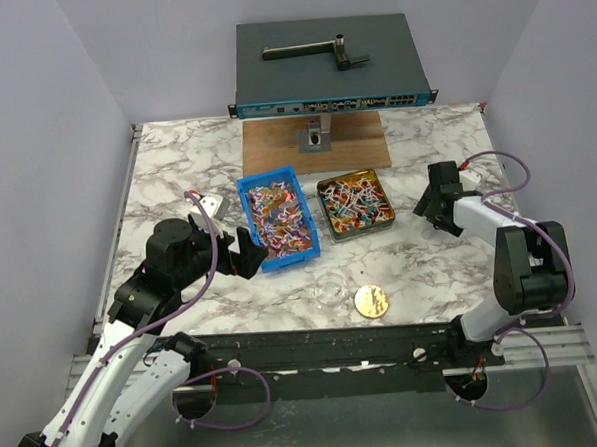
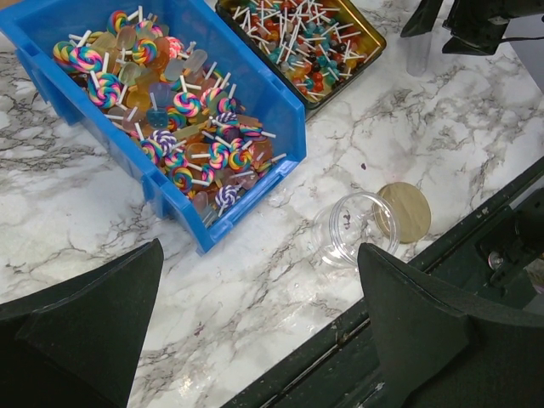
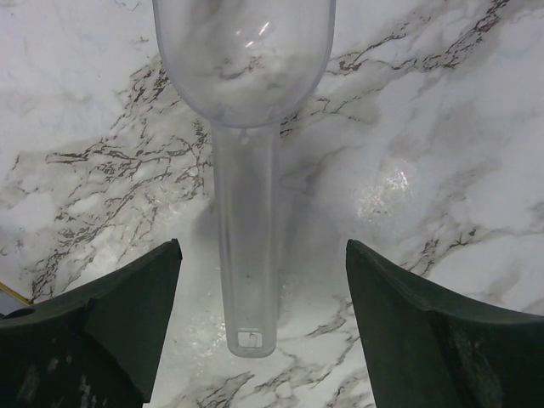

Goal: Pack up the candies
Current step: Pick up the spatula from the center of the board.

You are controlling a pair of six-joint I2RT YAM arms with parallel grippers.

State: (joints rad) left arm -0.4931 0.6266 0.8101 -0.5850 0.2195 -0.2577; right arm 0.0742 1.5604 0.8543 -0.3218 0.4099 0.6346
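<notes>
My right claw stands spread, one dark finger on each side of the handle of a clear plastic scoop. Neither finger touches the handle. The scoop lies flat on the marble table with its bowl pointing away from the wrist. From the top view this claw sits to the right of the metal tin, apart from it.

My left claw is opened wide too, with nothing between its fingers. It hangs over bare marble near the front corner of the blue bin.

The candies are in two places. The blue bin is heaped with rainbow-swirl lollipops on white sticks, mixed with some flat orange and pale ones. The tin just to its right holds more sticks with red, blue and orange heads.

In front of the two containers, toward the near edge, an open clear jar stands with none of the candies in it. The round gold lid lies flat just beside it — whether they touch I cannot tell.

At the back of the table I see a wooden board and, above it, a network switch.
</notes>
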